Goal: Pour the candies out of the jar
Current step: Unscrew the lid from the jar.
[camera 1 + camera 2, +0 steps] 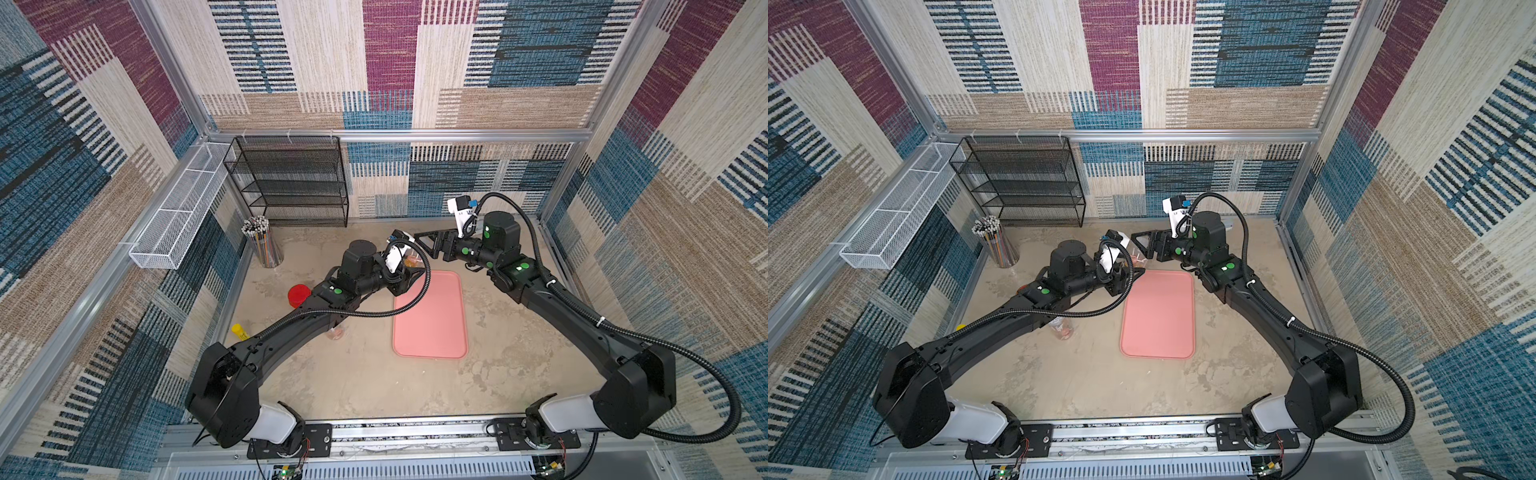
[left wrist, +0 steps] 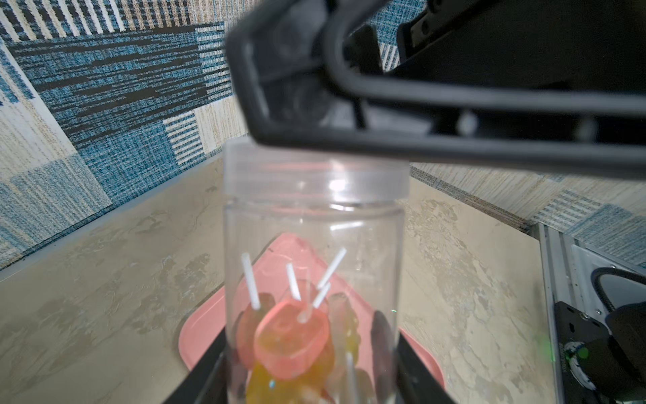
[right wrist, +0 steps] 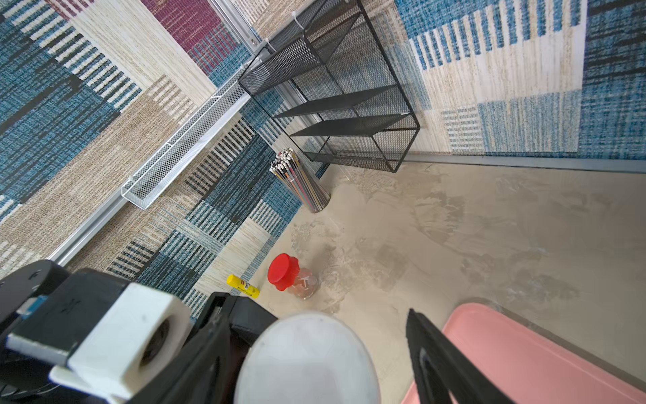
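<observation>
A clear jar (image 2: 314, 224) holds the candies (image 2: 293, 339), orange, pink and yellow lollipops on white sticks, piled at its bottom. My left gripper (image 2: 311, 363) is shut on the jar's lower body and holds it upright above the far end of the pink tray (image 1: 430, 324). A translucent white lid (image 3: 307, 360) sits on the jar. My right gripper (image 3: 316, 314) is open around the lid, one finger close against it and a gap at the other. In both top views the jar (image 1: 412, 261) (image 1: 1136, 258) is mostly hidden by the two grippers (image 1: 424, 245) (image 1: 409, 278).
A red-lidded jar (image 3: 283, 273) and a yellow glue stick (image 3: 243, 285) stand near the left wall. A cup of pencils (image 1: 264, 241), a black mesh shelf (image 1: 291, 178) and a white wire basket (image 1: 178, 216) fill the back left. The red-lidded jar's clear base shows under my left arm.
</observation>
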`<state>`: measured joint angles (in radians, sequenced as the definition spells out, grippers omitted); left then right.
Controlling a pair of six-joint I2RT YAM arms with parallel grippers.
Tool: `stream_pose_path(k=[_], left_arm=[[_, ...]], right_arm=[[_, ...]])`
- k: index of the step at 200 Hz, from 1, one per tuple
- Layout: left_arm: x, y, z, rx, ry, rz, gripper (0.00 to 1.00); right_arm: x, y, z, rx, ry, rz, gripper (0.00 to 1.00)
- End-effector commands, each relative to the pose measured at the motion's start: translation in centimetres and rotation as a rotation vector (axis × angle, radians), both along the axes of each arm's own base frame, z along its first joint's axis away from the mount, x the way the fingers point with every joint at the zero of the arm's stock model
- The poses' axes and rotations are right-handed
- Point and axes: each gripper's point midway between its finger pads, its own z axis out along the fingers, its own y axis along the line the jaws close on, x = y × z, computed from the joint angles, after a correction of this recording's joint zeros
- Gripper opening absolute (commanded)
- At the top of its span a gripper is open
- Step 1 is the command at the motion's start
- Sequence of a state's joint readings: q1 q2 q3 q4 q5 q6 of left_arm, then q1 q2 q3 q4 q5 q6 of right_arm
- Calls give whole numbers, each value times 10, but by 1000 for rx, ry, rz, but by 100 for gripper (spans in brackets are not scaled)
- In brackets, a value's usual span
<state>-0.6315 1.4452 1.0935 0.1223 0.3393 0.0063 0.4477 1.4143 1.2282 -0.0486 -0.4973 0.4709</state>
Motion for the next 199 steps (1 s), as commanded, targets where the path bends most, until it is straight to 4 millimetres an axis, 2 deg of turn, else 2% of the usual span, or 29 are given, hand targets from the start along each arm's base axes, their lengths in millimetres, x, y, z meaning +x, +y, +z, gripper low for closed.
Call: stream_pose_path(k=[1, 22, 76, 95, 112, 141, 158, 199], left_arm=[[2, 1, 9, -3, -47, 11, 0], [2, 1, 11, -3, -54, 14, 0], [4, 2, 8, -1, -47, 23, 0], [4, 1, 9, -12, -49, 18, 0], [3, 3, 19, -42, -54, -11, 0], [-10, 2, 39, -115, -56, -151, 0], [-28, -1, 50, -161, -56, -274, 0], [-54, -9, 57, -213, -13, -444, 0]], right_arm=[[1, 2, 0, 18, 5, -4, 77], [1, 2, -1, 24, 12, -5, 76], [-4, 4, 4, 43, 3, 21, 49], [-7, 5, 10, 42, -26, 38, 43], [-13, 7, 18, 47, -71, 82, 39], [-39, 12, 44, 81, -193, 242, 36], [-60, 13, 54, 92, -270, 343, 35], [-96, 8, 59, 99, -367, 445, 32]])
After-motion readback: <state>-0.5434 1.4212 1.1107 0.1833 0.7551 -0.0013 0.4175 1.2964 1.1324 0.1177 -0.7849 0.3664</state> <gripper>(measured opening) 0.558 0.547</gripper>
